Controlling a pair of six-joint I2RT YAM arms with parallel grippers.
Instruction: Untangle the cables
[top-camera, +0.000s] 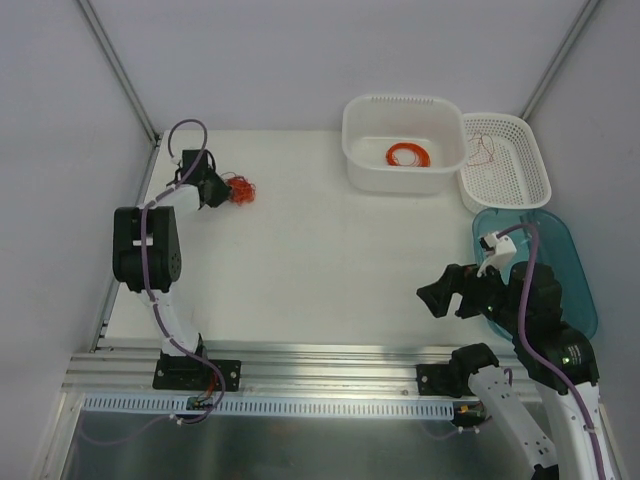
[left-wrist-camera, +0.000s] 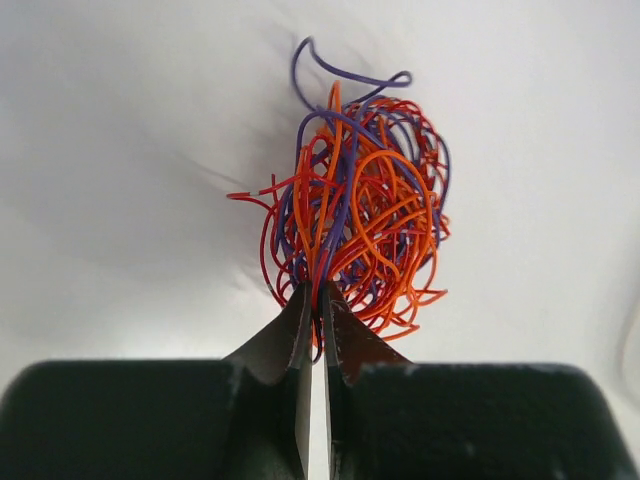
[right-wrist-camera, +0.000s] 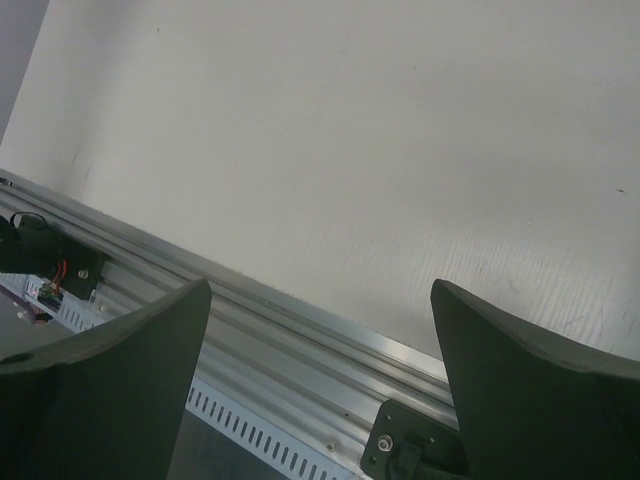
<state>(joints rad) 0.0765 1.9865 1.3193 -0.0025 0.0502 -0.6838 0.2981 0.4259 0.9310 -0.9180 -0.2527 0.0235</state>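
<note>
Left gripper pinches strands of the tangled red, orange and purple cables; right gripper gapes wide.

Soft, even light is spread across the white table in the top view; no glare is caught, and only faint shadows are thrown under the arms. At the left wrist the cables are rendered sharp and saturated, a dim shadow is cast to their left, and the left gripper fingers are slightly softened. At the right wrist the right gripper fingers are blurred and dark.
</note>
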